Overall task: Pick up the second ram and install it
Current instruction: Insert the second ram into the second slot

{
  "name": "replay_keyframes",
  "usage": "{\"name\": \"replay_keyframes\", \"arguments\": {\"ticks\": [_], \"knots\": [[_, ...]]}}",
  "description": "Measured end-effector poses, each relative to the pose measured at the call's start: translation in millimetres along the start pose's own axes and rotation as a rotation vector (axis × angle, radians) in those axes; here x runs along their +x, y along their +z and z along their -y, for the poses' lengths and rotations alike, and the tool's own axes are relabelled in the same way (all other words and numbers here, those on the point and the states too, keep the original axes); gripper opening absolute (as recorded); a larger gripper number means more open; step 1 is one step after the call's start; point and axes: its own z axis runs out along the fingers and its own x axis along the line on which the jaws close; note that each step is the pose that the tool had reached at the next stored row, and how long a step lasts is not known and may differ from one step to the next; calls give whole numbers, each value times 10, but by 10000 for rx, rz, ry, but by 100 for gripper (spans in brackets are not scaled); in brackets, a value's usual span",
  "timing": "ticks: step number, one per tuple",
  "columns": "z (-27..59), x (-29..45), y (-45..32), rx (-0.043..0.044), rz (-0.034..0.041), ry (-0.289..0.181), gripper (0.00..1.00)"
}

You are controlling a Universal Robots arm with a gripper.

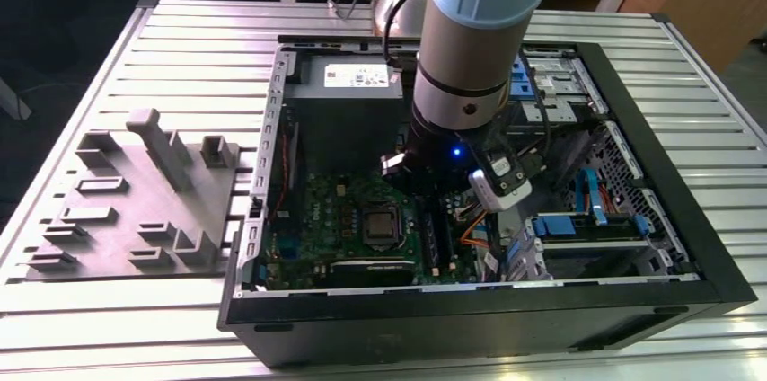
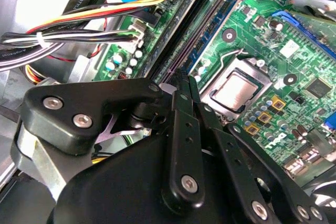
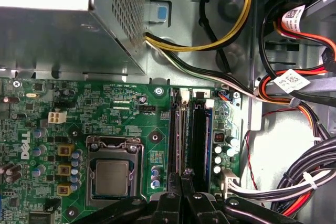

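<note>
While hand (image 3: 182,182) (fingers pinched narrow) sits over RAM slots (image 3: 191,135), second ram (image 3: 199,129) looks seated; step: install, press-check reqd.

An open computer case (image 1: 671,219) lies on its side on the slatted metal table (image 1: 180,48). Inside it, a green motherboard (image 1: 323,219) carries a bare processor (image 3: 111,176) in its metal socket frame. A grey power-supply box (image 1: 348,80) sits at the case's far end, with yellow, red and black cables (image 3: 236,30) running out from it. Beside the case, on the exterior view's left, rests a grey moulded holder (image 1: 138,201)
</note>
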Motion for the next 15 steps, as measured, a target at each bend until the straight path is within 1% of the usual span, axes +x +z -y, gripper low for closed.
{"name": "replay_keyframes", "arguments": {"ticks": [7, 15], "knots": [[0, 0, 1, 0, 0, 12, 12], [0, -4, 1, 2, 2, 239, 12]]}}
